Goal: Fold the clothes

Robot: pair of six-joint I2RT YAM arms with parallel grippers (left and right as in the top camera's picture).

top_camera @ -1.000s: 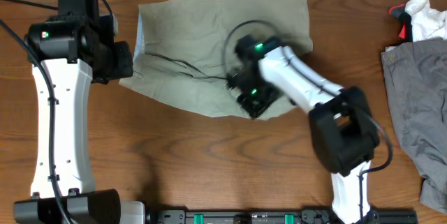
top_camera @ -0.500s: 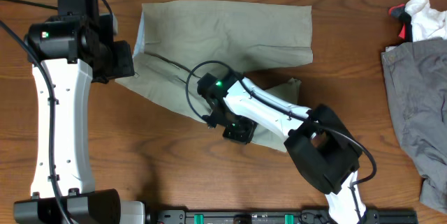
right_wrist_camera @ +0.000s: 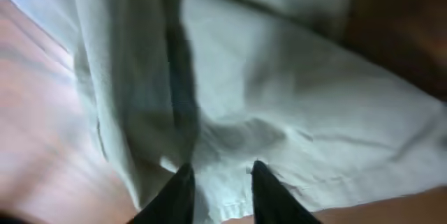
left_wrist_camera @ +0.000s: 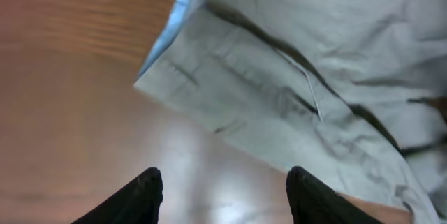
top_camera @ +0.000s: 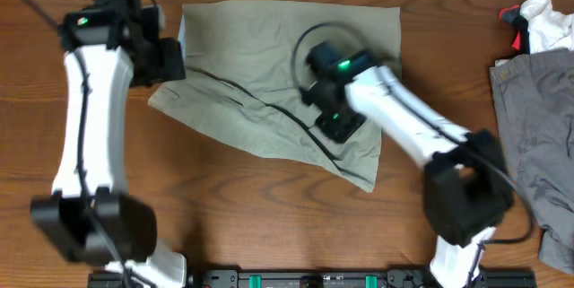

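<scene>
The pale khaki-green shorts [top_camera: 260, 55] lie spread and creased on the wooden table, with one corner reaching toward the front [top_camera: 368, 180]. My left gripper [top_camera: 166, 62] hangs at the shorts' left edge. In the left wrist view it [left_wrist_camera: 223, 175] is partly open over bare wood, with the shorts [left_wrist_camera: 293, 77] just ahead. My right gripper [top_camera: 339, 125] is over the shorts' right half. In the right wrist view it [right_wrist_camera: 222, 170] is narrowly open, with a creased fold of the shorts [right_wrist_camera: 293, 112] below and between the fingertips.
A darker grey garment [top_camera: 538, 135] lies at the right edge, with a small white-and-red bundle [top_camera: 536, 19] behind it. A dark fold runs across the shorts. Bare table [top_camera: 224, 207] lies in front.
My right gripper swung toward the front left, then back to the right and farther away. The shorts' lower part now lies spread out toward the front right. My left arm shifted slightly right.
</scene>
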